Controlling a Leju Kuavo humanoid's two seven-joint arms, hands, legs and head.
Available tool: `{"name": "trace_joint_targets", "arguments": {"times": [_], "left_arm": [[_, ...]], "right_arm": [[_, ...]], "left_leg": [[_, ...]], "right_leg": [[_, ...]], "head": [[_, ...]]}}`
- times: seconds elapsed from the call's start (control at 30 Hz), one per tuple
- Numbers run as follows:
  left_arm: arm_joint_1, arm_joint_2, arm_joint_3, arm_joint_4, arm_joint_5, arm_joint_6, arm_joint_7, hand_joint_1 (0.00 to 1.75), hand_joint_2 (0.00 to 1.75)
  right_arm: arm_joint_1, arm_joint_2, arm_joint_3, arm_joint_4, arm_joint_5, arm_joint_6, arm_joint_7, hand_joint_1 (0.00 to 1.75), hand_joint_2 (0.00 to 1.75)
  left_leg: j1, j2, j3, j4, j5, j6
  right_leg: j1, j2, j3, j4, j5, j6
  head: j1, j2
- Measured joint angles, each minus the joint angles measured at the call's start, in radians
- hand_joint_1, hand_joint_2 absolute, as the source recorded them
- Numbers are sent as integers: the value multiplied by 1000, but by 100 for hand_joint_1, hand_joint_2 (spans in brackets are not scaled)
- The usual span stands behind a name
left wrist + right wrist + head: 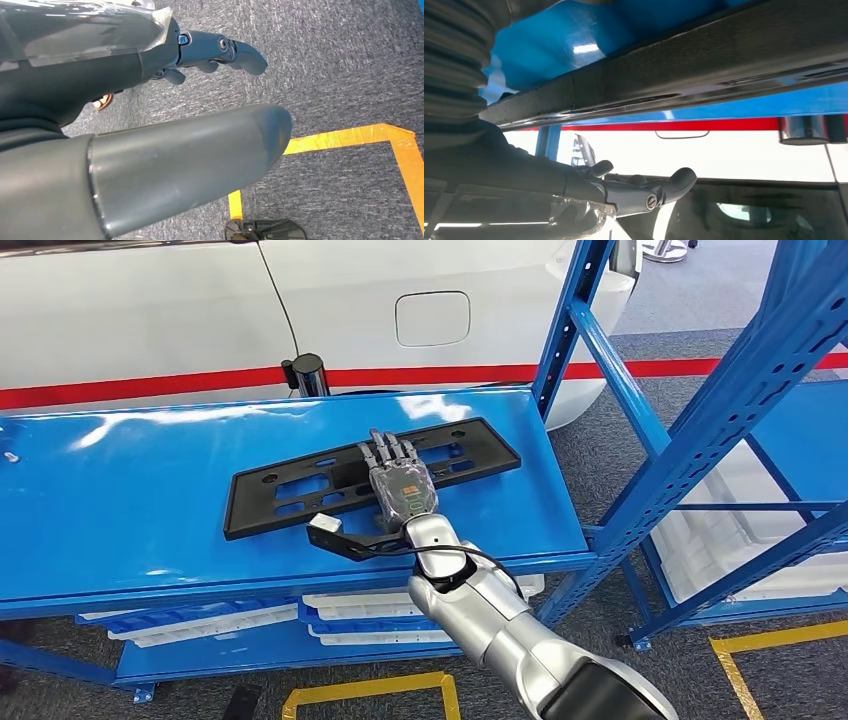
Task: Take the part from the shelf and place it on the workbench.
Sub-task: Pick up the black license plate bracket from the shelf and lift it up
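Your robot's right hand (400, 483) reaches out over the glossy blue metal shelf (120, 490) and is held above the long black plastic frame-shaped part (300, 490). The fingers (385, 450) are stretched forward and slightly apart, hovering over the part's middle section rather than wrapped around it; you cannot tell from the head view whether the thumb hooks under the near edge. The part lies flat on the shelf, its long sides running out to either side of the fingers and its far edge beneath the fingertips. In the right wrist view the dark fingers (674, 182) stand clear of the part's black edge (704, 65), with blue shelf surface showing past it.

Beyond the fingertips stands a white car body (150, 310) with a red stripe (420, 375) and a fuel flap (432, 318). Blue upright posts (570, 320) of the rack rise off to the side of the hand. White trays (350, 615) sit on the lower level beneath the wrist.

Your left hand (150, 130) hangs above grey carpet (340, 60) marked with yellow tape (350, 137), its fingers (235, 50) loosely curved and apart, holding nothing.
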Motion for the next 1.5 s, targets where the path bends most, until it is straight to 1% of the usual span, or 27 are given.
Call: {"name": "trace_joint_targets", "arguments": {"times": [0.07,0.1,0.13,0.2,0.23,0.27,0.57,0.8,1.0,1.07,1.13,1.2,1.27,1.33,1.37,1.43,1.5], "left_arm": [[1,0,5,0,0,0,0,0,0],[2,1,7,0,0,0,0,0,0],[2,1,8,0,1,1,0,0,0],[5,1,11,0,2,3,0,0,0],[7,1,14,0,5,5,-1,0,0],[9,0,17,0,8,6,-3,0,0],[32,-7,41,0,24,16,-23,0,0],[39,-12,76,0,69,-21,-88,0,0],[52,-24,127,0,106,-19,-151,0,0],[59,-30,141,0,118,-18,-180,0,0],[64,-36,159,0,138,-34,-229,0,0],[66,-41,176,0,149,-52,-269,0,0],[67,-44,188,0,156,-71,-290,0,0],[67,-46,199,0,164,-142,-339,0,0],[67,-46,203,0,168,-197,-373,0,0],[63,-46,208,0,171,-292,-430,0,87],[55,-46,210,0,162,-336,-455,0,175]], "right_arm": [[-4,2,0,13,13,2,9,1,175],[-6,3,0,18,19,4,14,32,175],[-7,4,0,23,26,5,20,69,175],[-7,6,2,32,43,9,35,154,175],[-7,6,2,36,51,10,43,167,175],[-7,5,3,40,59,9,49,173,175],[0,-4,6,63,98,-21,54,175,175],[3,-6,-3,66,119,-52,37,175,175],[5,-5,-29,45,167,-110,-6,173,175],[6,-6,-42,19,180,-135,-24,173,175],[12,-10,-59,-29,192,-152,-46,173,175],[23,-18,-80,-98,202,-150,-66,174,175],[32,-24,-100,-157,210,-144,-78,174,175],[51,-34,-122,-222,207,-149,-97,173,175],[68,-43,-135,-272,204,-148,-114,172,175],[112,-66,-163,-410,192,-125,-149,169,175],[159,-97,-193,-573,183,-82,-172,166,175]], "left_leg": [[0,0,0,0,0,0],[0,0,1,0,0,0],[0,0,1,0,0,0],[0,0,2,0,0,0],[0,0,2,0,0,0],[0,0,3,0,0,0],[0,0,2,0,0,0],[0,0,1,0,0,0],[0,0,1,0,0,0],[0,0,1,0,0,0],[0,0,0,0,0,0],[0,0,0,0,0,0],[0,0,0,0,0,0],[0,0,0,0,0,0],[0,-1,0,0,0,0],[0,-1,-1,0,0,0],[0,-1,-1,0,0,0]], "right_leg": [[0,0,0,0,0,0],[0,0,1,0,0,0],[0,0,1,0,0,0],[0,0,2,0,0,0],[0,0,2,0,0,0],[0,0,2,0,0,-1],[0,0,2,0,0,-1],[0,0,2,0,0,-1],[0,0,1,0,0,-1],[0,0,1,0,0,-1],[0,0,0,0,0,-1],[0,0,0,0,-1,-1],[0,0,0,0,-1,-1],[0,0,0,0,-1,-1],[0,0,0,0,-1,-1],[0,0,-1,0,-1,-1],[0,0,-1,0,-1,-1]], "head": [[0,0],[0,0],[0,0],[0,0],[0,0],[0,0],[0,0],[0,0],[0,0],[0,0],[0,0],[0,0],[0,0],[0,0],[0,0],[0,0],[0,0]]}}
